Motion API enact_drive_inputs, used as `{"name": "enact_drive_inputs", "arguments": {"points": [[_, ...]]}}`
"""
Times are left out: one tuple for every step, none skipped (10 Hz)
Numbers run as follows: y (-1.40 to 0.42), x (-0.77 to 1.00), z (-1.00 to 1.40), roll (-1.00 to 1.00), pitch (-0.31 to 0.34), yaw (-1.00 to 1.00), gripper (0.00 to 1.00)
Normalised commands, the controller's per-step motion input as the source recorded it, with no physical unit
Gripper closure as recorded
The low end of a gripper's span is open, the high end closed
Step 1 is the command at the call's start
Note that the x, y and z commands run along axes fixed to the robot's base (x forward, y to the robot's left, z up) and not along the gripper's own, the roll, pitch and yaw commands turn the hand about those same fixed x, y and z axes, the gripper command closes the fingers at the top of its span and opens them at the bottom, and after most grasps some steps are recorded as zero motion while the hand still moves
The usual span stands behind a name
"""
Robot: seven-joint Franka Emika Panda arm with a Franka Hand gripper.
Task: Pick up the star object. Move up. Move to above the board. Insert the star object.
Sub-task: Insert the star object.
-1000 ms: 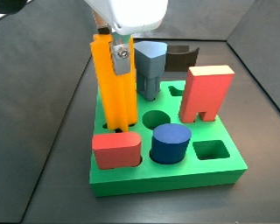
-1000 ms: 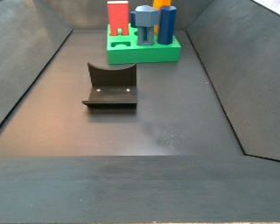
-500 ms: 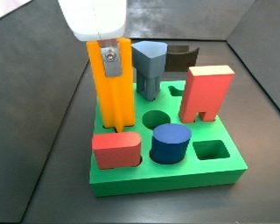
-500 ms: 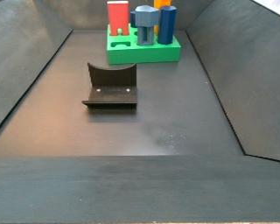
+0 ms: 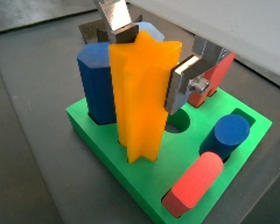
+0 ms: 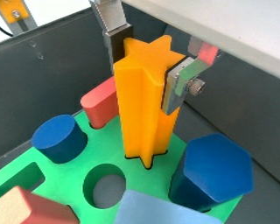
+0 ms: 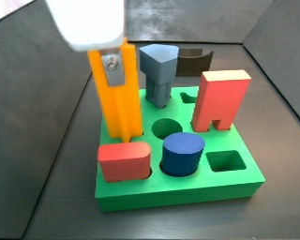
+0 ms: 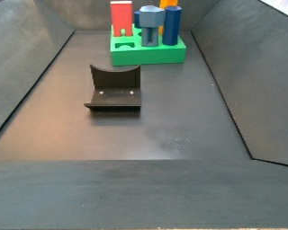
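Observation:
The star object [image 7: 115,103], a tall orange-yellow prism, stands upright with its foot in a cut-out of the green board [image 7: 178,192] at the board's far left. My gripper [image 7: 112,56] comes down from above. Its silver fingers [image 7: 112,64] press on both sides of the star's top. Both wrist views show the star [image 5: 143,96] [image 6: 145,105] between the pads, with the gripper [image 5: 149,61] [image 6: 150,66] shut on it. In a side view the board [image 8: 147,54] lies far back, and only the star's tip [image 8: 169,4] shows.
On the board stand a blue hexagonal column [image 7: 159,75], a red arch block [image 7: 221,98], a blue cylinder [image 7: 182,153] and a red block [image 7: 124,159]. A round hole [image 7: 167,127] and a square hole [image 7: 225,161] are open. The fixture [image 8: 114,88] stands mid-floor.
The gripper and the star have moved a little sideways, and the star still sits in its cut-out. The other pieces have not moved.

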Motion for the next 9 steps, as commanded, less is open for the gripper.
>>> {"name": "enact_drive_inputs", "arguments": {"points": [[-0.17,0.07,-0.61,0.16,-0.257,0.35,1.0],[-0.13,0.04,-0.61,0.19,-0.236,0.37,1.0],[-0.11,0.0,-0.57,0.24,-0.227,0.35,1.0],[-0.11,0.0,-0.55,0.25,-0.233,0.33,1.0],[-0.12,0.05,-0.54,0.27,-0.216,0.31,1.0],[0.0,0.08,0.0,0.0,0.049,0.0,1.0],[-0.06,0.0,-0.09,0.0,0.0,0.0,1.0],[-0.18,0.0,-0.88,0.24,0.0,-0.12,1.0],[-0.28,0.12,-0.89,0.18,0.016,-0.41,1.0]]}}
